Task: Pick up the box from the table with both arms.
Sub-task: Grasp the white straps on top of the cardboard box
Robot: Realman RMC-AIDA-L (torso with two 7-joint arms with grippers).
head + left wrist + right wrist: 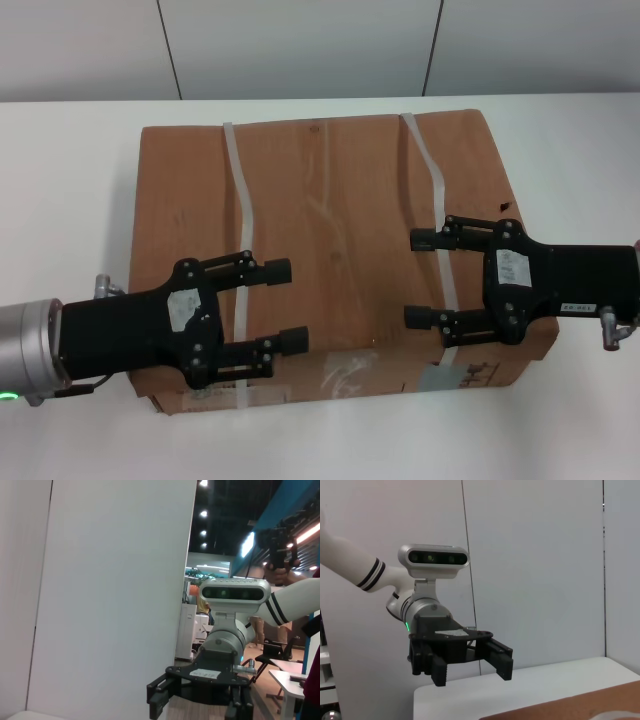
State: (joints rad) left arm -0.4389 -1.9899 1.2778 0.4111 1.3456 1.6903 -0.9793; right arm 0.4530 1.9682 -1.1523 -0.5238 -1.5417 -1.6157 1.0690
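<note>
The large brown cardboard box (340, 200) lies flat on the white table (70, 200). Two whitish straps (240, 190) cross it, and labels (460, 378) show on its near side. My left gripper (287, 305) is open over the box's near left part, fingers pointing right. My right gripper (418, 278) is open over the near right part, fingers pointing left, astride the right strap (425, 165). The two face each other with bare box top between them. The right wrist view shows the left gripper (470, 670) and a box corner (580, 707). The left wrist view shows the right gripper (197, 705).
Grey wall panels (300, 45) stand behind the table's far edge. White tabletop shows left, right and in front of the box. In the left wrist view a white partition (110, 595) fills the near side, and a person (280, 565) and office furniture are beyond.
</note>
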